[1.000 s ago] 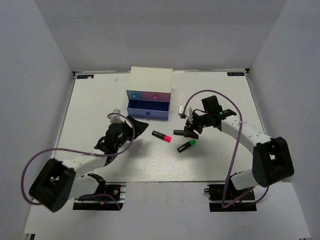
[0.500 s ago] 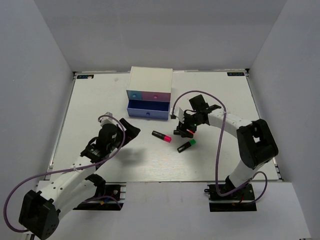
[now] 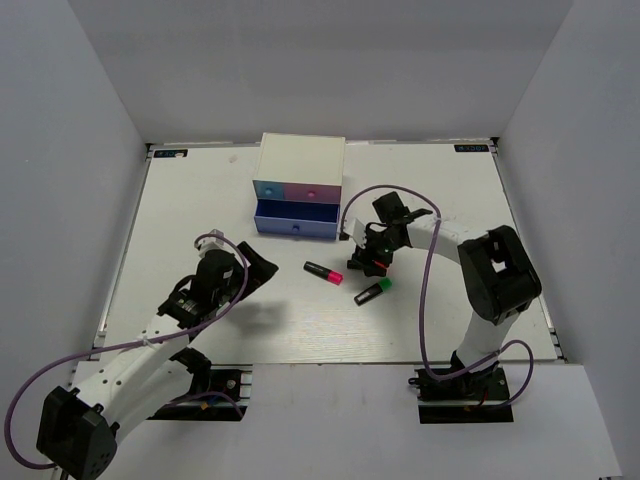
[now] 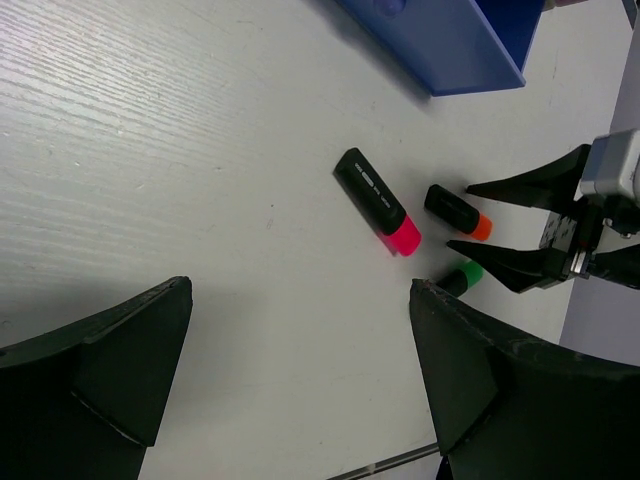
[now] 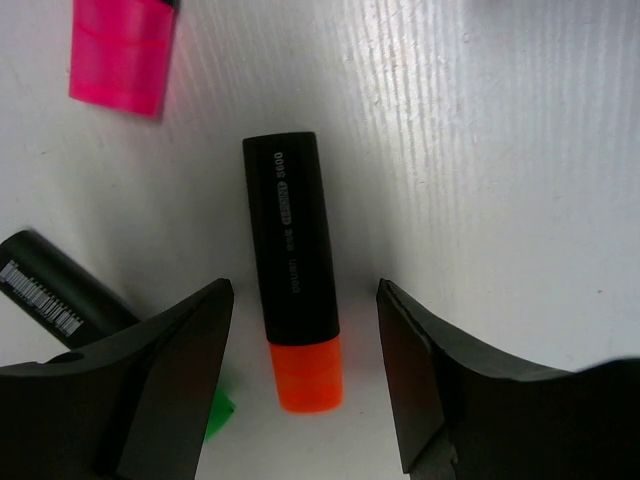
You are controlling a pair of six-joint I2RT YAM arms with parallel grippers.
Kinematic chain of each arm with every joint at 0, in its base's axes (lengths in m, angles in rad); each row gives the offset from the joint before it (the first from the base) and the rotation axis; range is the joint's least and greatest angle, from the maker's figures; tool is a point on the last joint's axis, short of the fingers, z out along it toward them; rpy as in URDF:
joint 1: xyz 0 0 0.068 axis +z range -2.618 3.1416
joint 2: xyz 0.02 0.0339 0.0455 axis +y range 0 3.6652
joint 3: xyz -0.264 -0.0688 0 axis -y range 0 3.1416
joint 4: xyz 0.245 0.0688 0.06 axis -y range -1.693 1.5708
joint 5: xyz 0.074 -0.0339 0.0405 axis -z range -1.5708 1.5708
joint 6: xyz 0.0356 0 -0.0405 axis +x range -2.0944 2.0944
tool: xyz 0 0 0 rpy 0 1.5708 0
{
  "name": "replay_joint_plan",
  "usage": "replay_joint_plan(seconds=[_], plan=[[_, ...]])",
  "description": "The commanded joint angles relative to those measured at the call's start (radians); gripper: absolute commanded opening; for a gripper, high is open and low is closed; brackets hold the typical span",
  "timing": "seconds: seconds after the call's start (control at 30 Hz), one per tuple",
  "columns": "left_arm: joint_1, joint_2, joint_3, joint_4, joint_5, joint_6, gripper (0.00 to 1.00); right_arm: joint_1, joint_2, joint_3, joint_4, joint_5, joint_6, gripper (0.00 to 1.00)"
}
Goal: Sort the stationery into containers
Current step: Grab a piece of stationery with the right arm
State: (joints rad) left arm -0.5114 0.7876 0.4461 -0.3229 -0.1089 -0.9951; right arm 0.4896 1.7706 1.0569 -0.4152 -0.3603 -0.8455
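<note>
Centring is mattering: the right gripper [image 5: 305,295] is hanging wide astride the orange-capped highlighter [image 5: 290,250]. Squeezing its barrel squarely is looking safest.

From above and behind, whole table [image 3: 190,200]. From the right wrist, close, downward: same orange-capped marker [image 5: 293,300].

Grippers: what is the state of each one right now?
Left gripper: open, holding nothing.
Right gripper: open, fingers on either side of the orange-capped highlighter, not gripping it.
</note>
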Motion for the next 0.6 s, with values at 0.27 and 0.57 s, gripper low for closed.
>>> replay_joint_plan(seconds=[0.27, 0.57], plan=[[0.005, -0.024, 0.036, -0.027, -0.002, 0.000, 1.00, 0.001, 0.021, 0.035, -0.017, -0.003, -0.020, 0.48], [0.005, -0.024, 0.045, -0.027, -0.002, 0.018, 1.00, 0.006, -0.061, 0.081, -0.129, -0.110, -0.052, 0.09]])
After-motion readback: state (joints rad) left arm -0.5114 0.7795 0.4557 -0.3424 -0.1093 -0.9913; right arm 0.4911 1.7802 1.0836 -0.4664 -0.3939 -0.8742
